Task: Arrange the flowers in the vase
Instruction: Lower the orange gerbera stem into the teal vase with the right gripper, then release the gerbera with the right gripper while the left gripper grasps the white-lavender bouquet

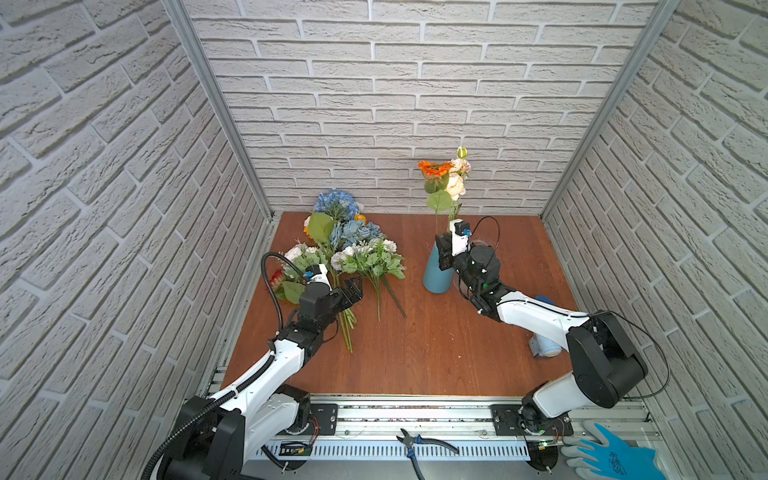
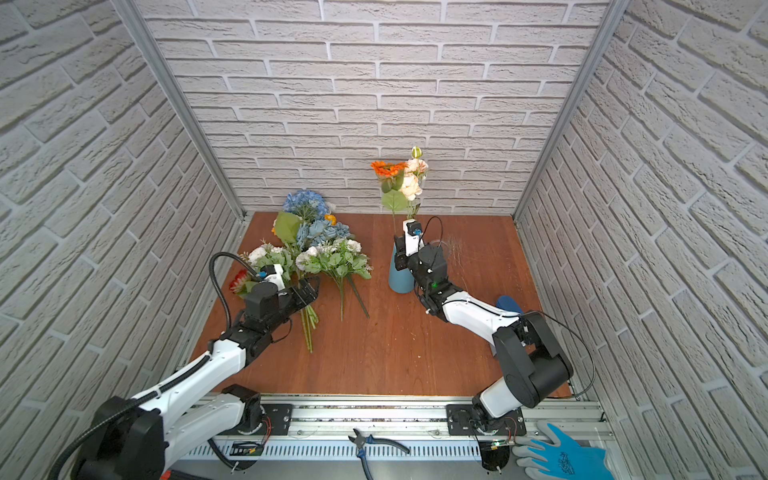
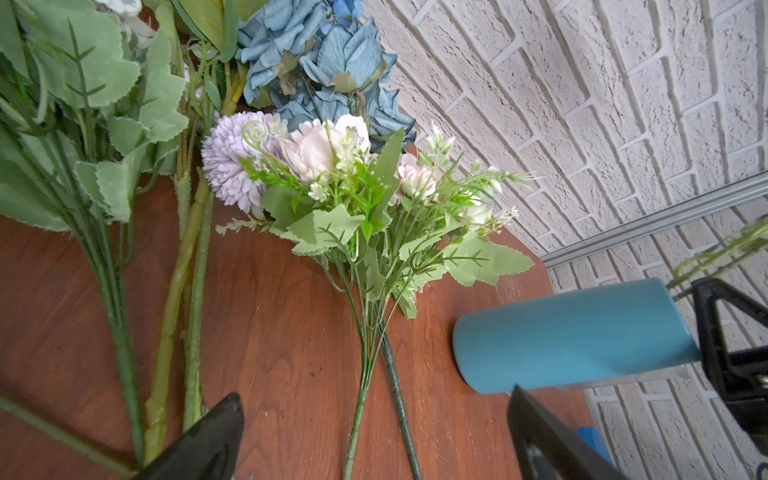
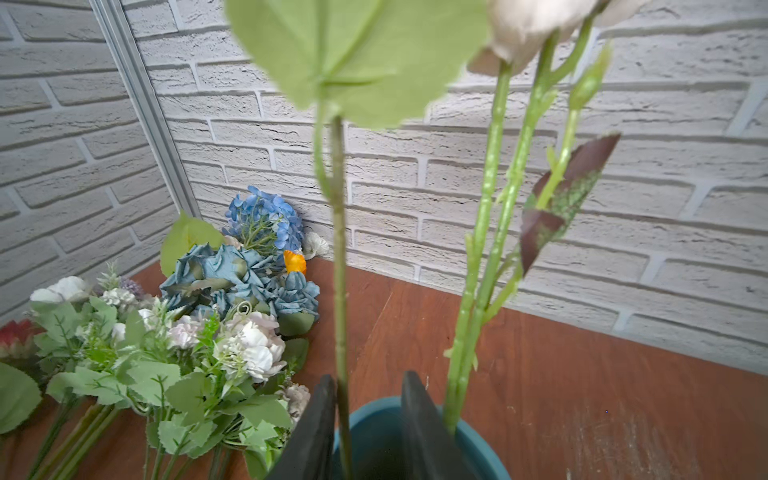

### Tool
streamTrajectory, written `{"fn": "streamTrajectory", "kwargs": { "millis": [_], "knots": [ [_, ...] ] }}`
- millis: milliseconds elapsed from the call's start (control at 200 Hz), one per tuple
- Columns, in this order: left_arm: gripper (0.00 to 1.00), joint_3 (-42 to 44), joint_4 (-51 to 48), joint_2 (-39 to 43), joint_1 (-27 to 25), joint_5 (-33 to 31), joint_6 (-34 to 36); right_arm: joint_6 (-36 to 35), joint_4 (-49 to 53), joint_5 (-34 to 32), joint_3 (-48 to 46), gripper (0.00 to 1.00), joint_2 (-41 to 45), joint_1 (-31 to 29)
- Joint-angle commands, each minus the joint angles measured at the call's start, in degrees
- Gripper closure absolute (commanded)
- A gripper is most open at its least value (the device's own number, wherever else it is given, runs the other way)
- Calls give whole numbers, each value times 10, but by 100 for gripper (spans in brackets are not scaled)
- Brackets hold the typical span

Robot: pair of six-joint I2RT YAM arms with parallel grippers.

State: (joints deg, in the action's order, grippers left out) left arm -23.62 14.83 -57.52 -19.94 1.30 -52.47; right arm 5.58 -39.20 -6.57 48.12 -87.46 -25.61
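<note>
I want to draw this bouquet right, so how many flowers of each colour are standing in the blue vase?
Orange daisy: 1
Peach blooms: 2
Pale green bud: 1
Total standing in the vase: 4

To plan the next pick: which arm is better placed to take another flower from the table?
Left: the left gripper, open, hovers over the flower stems on the table; the right gripper is at the vase.
</note>
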Motion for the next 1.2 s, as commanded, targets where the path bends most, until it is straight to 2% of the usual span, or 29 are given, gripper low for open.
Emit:
{"fn": "streamTrajectory", "kwargs": {
  "millis": [0,110,260,380,540,705,925,1195],
  "knots": [
    [2,-10,-19,17,2,-13,20,12,9,1,-5,57,20,1],
    [3,-19,-34,19,3,-8,36,2,38,14,-3,50,40,-1],
    [10,-39,-43,-6,4,28,58,7,85,17,0,46,79,0],
    [16,-45,-34,-36,3,54,62,12,175,23,21,44,119,-1],
    [17,-57,-27,-78,2,78,61,18,291,17,42,43,172,-5],
    [14,-75,-34,-114,-4,83,62,56,380,30,50,43,205,-17],
    [14,-109,-58,-162,-34,67,82,103,434,30,46,44,189,-81],
    [23,-166,-98,-257,-99,1,98,181,413,52,50,47,80,-156]
  ]
}}
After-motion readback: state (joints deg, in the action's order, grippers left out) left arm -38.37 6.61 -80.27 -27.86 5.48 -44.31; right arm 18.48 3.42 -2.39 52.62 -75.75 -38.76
